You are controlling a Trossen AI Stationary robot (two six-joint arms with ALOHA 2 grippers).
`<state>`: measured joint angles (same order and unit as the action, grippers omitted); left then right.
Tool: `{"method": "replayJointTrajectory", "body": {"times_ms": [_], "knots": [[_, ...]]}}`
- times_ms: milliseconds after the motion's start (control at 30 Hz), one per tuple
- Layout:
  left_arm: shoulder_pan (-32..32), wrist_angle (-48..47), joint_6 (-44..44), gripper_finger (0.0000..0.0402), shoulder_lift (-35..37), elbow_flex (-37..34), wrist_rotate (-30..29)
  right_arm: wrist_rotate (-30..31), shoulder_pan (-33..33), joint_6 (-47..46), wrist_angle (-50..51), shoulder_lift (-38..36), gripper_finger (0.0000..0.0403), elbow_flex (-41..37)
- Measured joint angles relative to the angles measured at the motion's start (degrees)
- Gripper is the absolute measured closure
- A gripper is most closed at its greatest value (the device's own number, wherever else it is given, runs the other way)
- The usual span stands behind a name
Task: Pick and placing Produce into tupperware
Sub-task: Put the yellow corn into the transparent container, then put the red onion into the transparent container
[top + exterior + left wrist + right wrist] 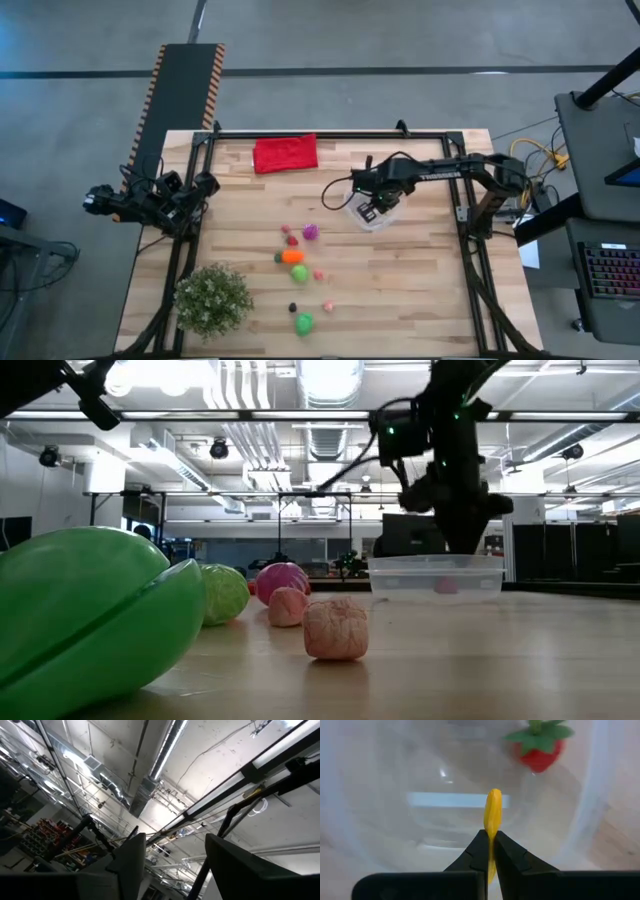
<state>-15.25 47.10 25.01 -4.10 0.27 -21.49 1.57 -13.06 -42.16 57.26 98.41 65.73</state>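
The clear round tupperware [386, 223] stands right of the table's middle. My right gripper [372, 208] is directly above it, pointing down into it, shut on a thin yellow toy piece [493, 809]. A toy strawberry [538, 746] lies on the tub's floor. In the low view the right gripper [458, 532] stands over the tub [435, 578]. The rest of the produce lies scattered on the table's middle: magenta [311, 232], orange [293, 256], green [299, 273] and a second green piece [304, 323]. My left gripper [172, 857] is open, parked over the table's left edge [150, 200] and pointing at the ceiling. My right gripper pinches the yellow piece by its upper end between the two fingers, coming from above and pointing down. The piece sticks out beyond the fingertips [481, 842], edge-on, lifted clear above the tub's floor.
A red cloth [285, 153] lies at the far edge. A bushy potted plant [212, 298] stands at the near left corner. In the low view a big green piece [90, 610] and pink pieces [335, 628] lie near the camera. Bare wood shows right of the tub.
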Motion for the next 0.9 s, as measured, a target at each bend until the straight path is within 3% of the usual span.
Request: {"method": "replayJointTrajectory", "body": {"times_ms": [167,267,533,767,900], "knots": [[0.02,-0.01,0.00,0.0210,0.07,0.00,-0.40,5.75,-1.16,-0.06,0.40,-0.27,0.0390,-2.06],[0.02,-0.01,0.03,0.0210,0.07,-0.01,-0.49,5.01,-1.55,1.21,0.69,-0.57,0.0384,-2.60],[0.02,-0.01,0.07,0.0210,0.09,0.00,-0.51,6.16,-1.53,1.95,0.97,-0.55,0.0287,-2.38],[0.01,0.01,0.11,0.0210,0.09,-0.01,-0.49,7.20,-0.32,5.67,0.31,-0.98,0.0229,4.53],[0.02,0.01,0.09,0.0210,0.11,0.00,-0.49,0.66,2.27,9.74,-5.73,-0.23,0.0224,11.37]]}}
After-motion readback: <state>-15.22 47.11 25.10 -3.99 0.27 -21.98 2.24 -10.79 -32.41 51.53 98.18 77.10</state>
